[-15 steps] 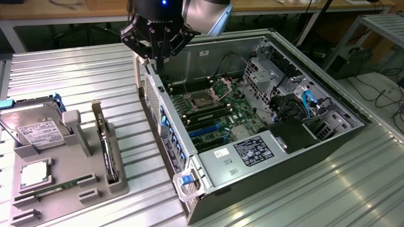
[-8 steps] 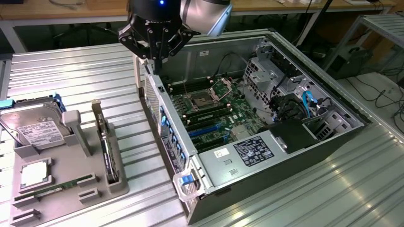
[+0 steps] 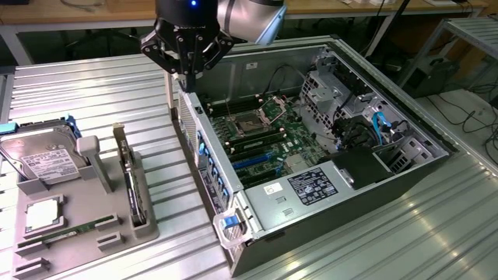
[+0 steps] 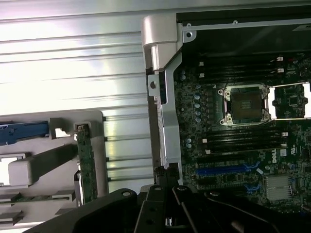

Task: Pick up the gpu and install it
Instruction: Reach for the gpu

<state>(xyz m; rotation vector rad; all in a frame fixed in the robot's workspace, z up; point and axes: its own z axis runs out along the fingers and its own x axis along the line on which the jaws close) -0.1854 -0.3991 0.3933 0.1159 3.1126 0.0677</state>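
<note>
Dark gpu (image 3: 134, 192) stands edgewise, seemingly parallel to case (image 3: 269, 216).

Work surface: ribbed silver metal table (image 3: 93, 93). Directly on it: open tower PC case (image 3: 311, 221), lying on its side, motherboard facing up. Grey parts tray (image 3: 93, 204) sits just beside the case, on the exterior view's left, with a strip of bare table between them.
</note>
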